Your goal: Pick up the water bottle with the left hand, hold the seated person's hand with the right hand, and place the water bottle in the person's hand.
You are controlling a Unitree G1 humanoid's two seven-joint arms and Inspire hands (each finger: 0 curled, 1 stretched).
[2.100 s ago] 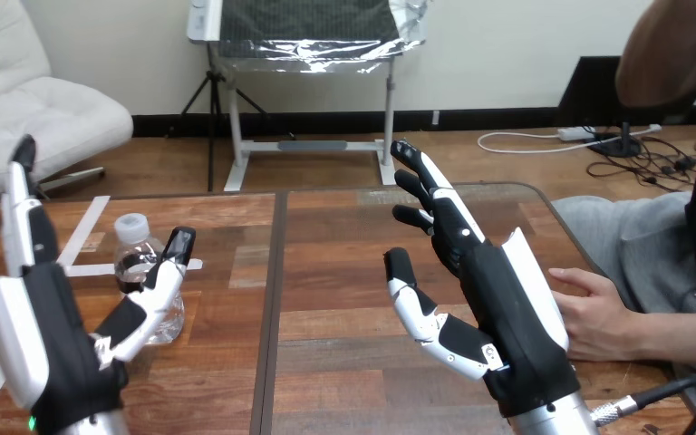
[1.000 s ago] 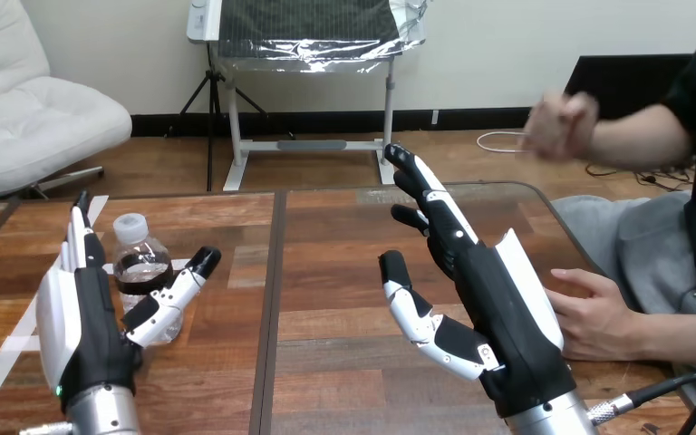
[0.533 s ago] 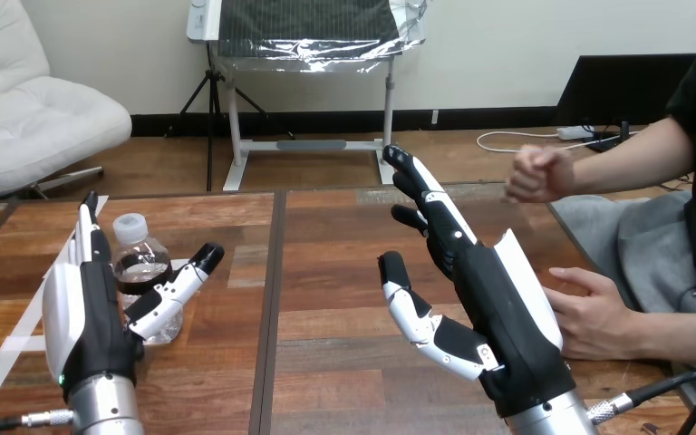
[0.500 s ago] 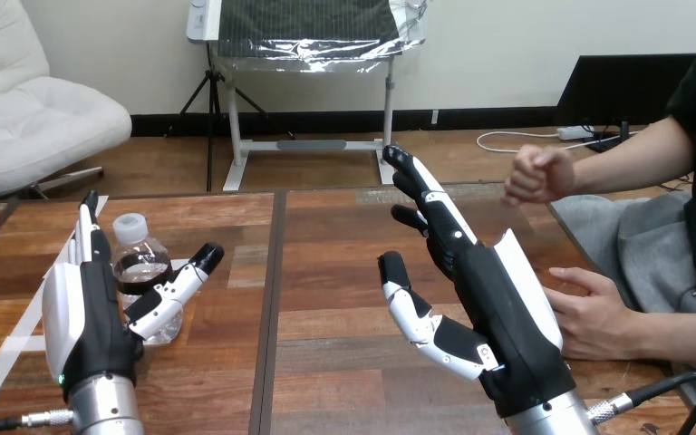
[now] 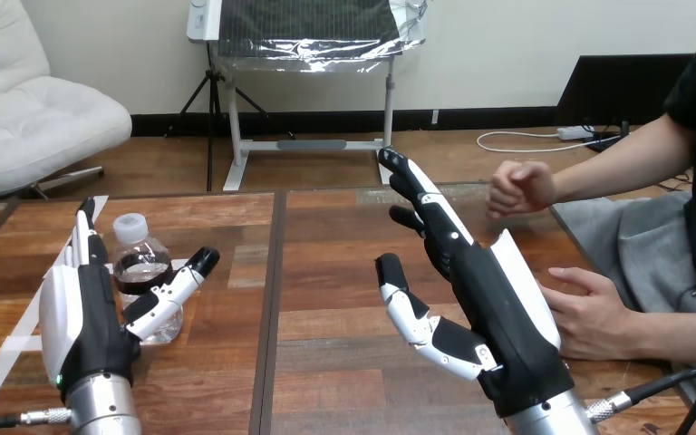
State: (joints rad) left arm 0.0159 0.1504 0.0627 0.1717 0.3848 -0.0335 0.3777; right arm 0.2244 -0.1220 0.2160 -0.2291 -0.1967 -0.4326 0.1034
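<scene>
Open hands by the water bottle [image 5: 140,272]
left hand [image 5: 86,317] straddles it, fingers straight, thumb apart; right hand [image 5: 480,308] well right, fingers splayed

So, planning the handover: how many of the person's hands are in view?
2: a raised hand at the view's upper right; a lower hand beside the robot's right hand.

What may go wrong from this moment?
The left robot hand is open with the water bottle between its thumb and fingers; an uneven closing may tip the bottle. The right robot hand stands open close to the person's resting hand and the person's raised hand; a quick move may bump either.
</scene>
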